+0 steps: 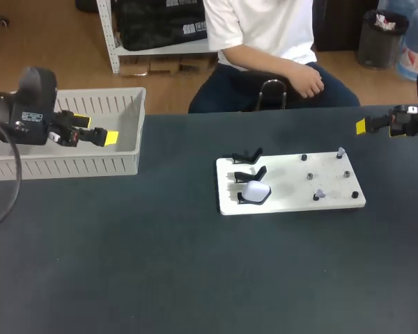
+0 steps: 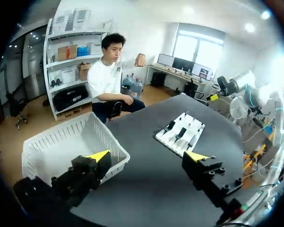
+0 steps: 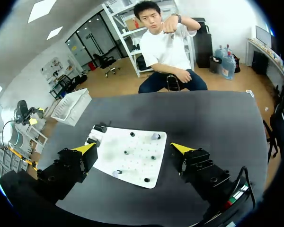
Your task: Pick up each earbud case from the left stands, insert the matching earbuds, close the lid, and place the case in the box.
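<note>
Although the head view shows a white earbud case on the nearest black stand of the white board, neither wrist view makes it out. The left gripper hangs released at the box left of the board. The right gripper is released above the counter, right of the board.

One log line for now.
left gripper open, at white slatted basket | right gripper open | white earbud case on black stand
</note>
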Robot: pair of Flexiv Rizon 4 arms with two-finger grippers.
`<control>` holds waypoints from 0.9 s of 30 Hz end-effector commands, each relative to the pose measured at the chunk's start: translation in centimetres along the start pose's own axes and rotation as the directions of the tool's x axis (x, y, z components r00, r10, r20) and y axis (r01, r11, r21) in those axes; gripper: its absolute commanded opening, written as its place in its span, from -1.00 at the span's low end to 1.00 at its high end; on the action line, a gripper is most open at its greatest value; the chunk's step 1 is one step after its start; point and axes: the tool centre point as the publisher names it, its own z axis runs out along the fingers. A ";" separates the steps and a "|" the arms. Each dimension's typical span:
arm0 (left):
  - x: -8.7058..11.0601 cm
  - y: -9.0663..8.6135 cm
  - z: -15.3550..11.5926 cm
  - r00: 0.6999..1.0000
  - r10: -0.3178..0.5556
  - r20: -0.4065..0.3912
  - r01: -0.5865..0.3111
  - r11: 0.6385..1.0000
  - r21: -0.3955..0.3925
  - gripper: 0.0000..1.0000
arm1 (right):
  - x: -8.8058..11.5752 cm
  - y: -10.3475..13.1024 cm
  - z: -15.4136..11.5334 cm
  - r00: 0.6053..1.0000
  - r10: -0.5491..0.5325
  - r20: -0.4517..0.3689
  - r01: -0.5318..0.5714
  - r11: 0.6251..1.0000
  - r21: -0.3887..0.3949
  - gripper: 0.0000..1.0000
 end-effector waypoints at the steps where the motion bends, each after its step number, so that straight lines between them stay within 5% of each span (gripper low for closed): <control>1: 0.1 -0.1 -0.2 0.836 0.420 0.354 -0.546 0.706 0.452 1.00 | 0.0 0.0 0.0 1.000 0.000 0.000 0.000 1.000 0.000 1.00; 11: -0.4 -1.5 0.6 0.753 0.549 0.361 -0.649 0.534 0.542 1.00 | 0.0 0.0 0.0 1.000 0.000 0.000 0.000 1.000 0.000 1.00; 23: -0.4 -1.8 0.7 0.747 0.565 0.350 -0.654 0.531 0.539 1.00 | 0.0 0.0 0.0 1.000 0.000 0.000 0.000 1.000 0.000 1.00; 27: -0.2 -3.5 1.6 0.779 0.587 0.220 -0.607 0.622 0.495 1.00 | 0.0 0.0 0.0 1.000 0.000 0.000 0.000 1.000 0.000 1.00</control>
